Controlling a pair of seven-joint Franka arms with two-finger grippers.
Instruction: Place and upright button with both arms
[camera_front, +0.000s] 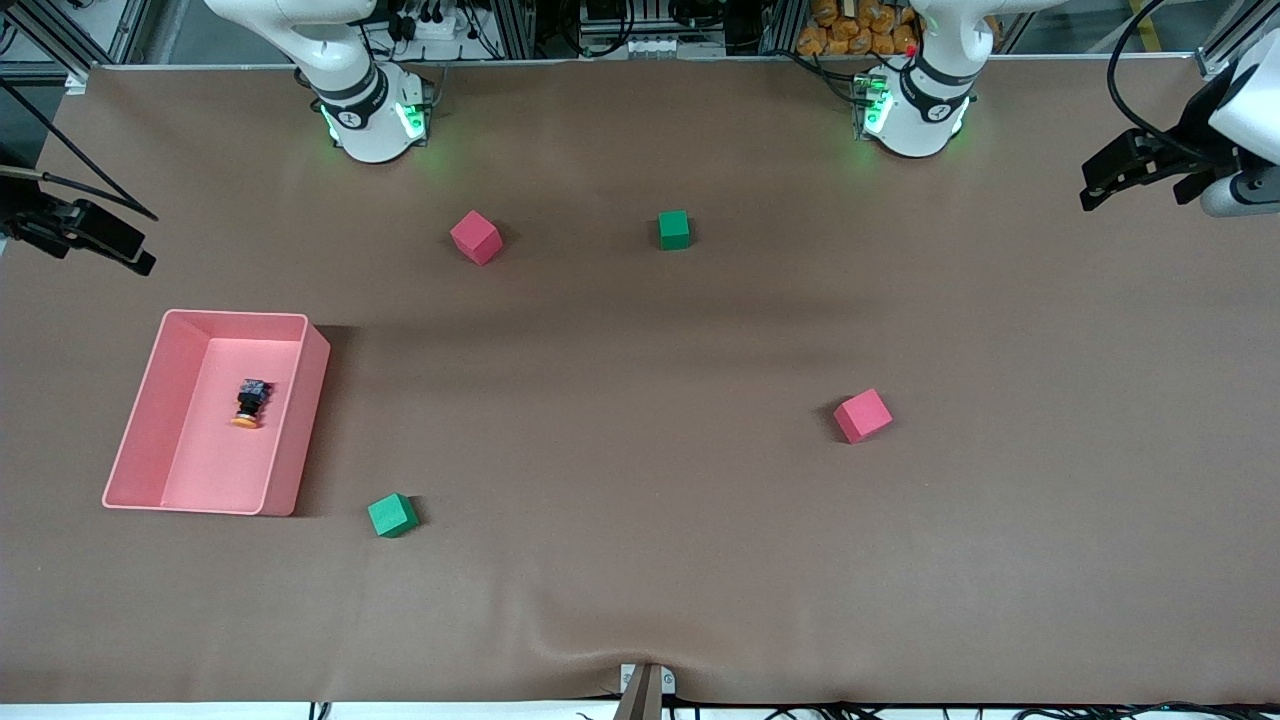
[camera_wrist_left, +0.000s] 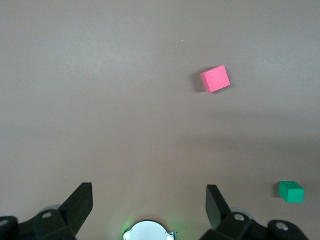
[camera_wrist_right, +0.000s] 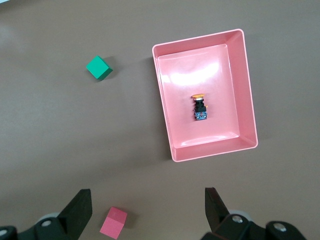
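The button (camera_front: 250, 403) lies on its side in the pink tray (camera_front: 300, 420) at the right arm's end of the table, with its orange cap toward the front camera and its black body away from it. The right wrist view shows the button (camera_wrist_right: 200, 107) in the tray (camera_wrist_right: 165, 110) too. My right gripper (camera_front: 130, 250) is open and empty, high over the table edge beside the tray; in its wrist view (camera_wrist_right: 148, 200) nothing sits between its fingers. My left gripper (camera_front: 1100, 185) is open and empty, high over the left arm's end, as its own view (camera_wrist_left: 150, 197) shows.
A red cube (camera_front: 475, 237) and a green cube (camera_front: 674, 229) lie near the bases. Another red cube (camera_front: 862, 415) lies toward the left arm's end. A green cube (camera_front: 392, 515) sits beside the tray's near corner.
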